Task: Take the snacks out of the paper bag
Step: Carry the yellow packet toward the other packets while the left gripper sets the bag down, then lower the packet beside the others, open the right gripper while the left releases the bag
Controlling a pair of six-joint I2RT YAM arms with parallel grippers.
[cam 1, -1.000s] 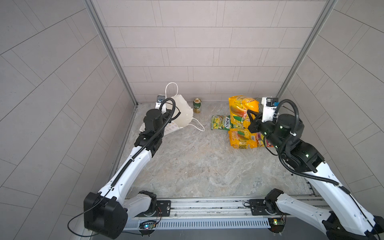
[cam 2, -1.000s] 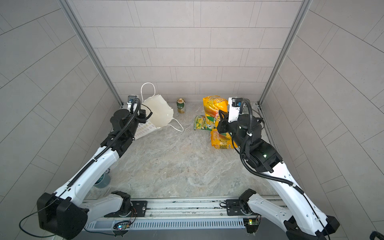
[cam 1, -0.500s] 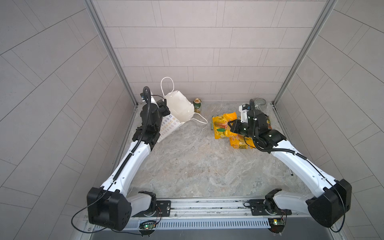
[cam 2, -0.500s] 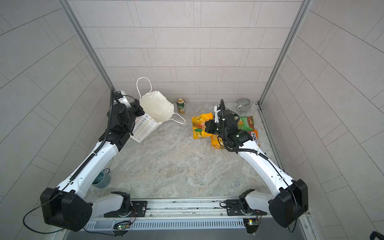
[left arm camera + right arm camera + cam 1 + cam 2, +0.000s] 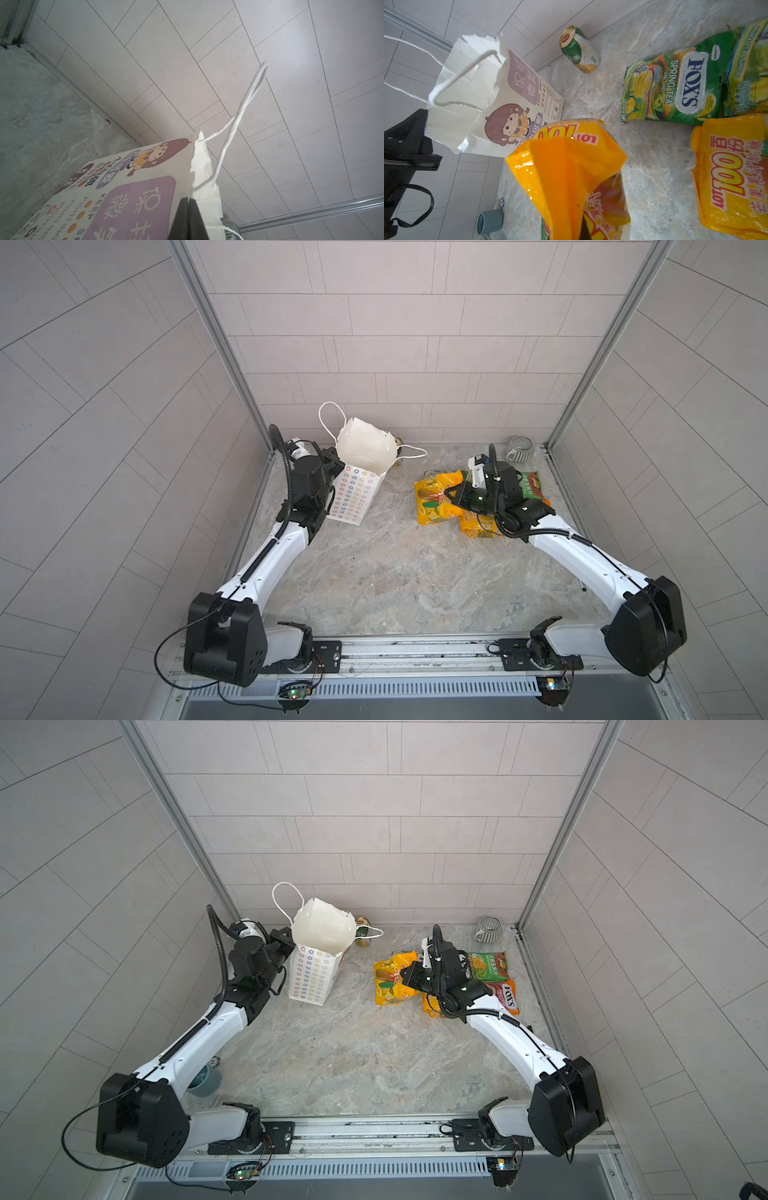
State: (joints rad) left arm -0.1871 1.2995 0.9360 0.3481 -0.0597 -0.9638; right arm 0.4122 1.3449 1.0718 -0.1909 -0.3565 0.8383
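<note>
The white paper bag (image 5: 356, 494) (image 5: 311, 978) stands upright at the back left with its mouth open. My left gripper (image 5: 188, 200) (image 5: 332, 457) is shut on the bag's torn top rim (image 5: 204, 166). My right gripper (image 5: 451, 492) (image 5: 405, 979) is shut on a yellow-orange snack packet (image 5: 566, 176) (image 5: 434, 502), which hides the fingertips. On the table near it lie a green FOX'S packet (image 5: 685, 87), a second yellow packet (image 5: 733, 176), another green packet (image 5: 488, 965) and an orange-red FOX'S packet (image 5: 505, 996). I cannot see into the bag.
A green-and-gold can (image 5: 579, 49) (image 5: 362, 934) stands behind the bag by the back wall. A striped mug (image 5: 519, 448) sits in the back right corner. A teal cup (image 5: 205, 1081) stands under the left arm near the left wall.
The left gripper has stood the bag upright from a lean. The right arm has swung down and left, lowering the yellow packet beside the others.
</note>
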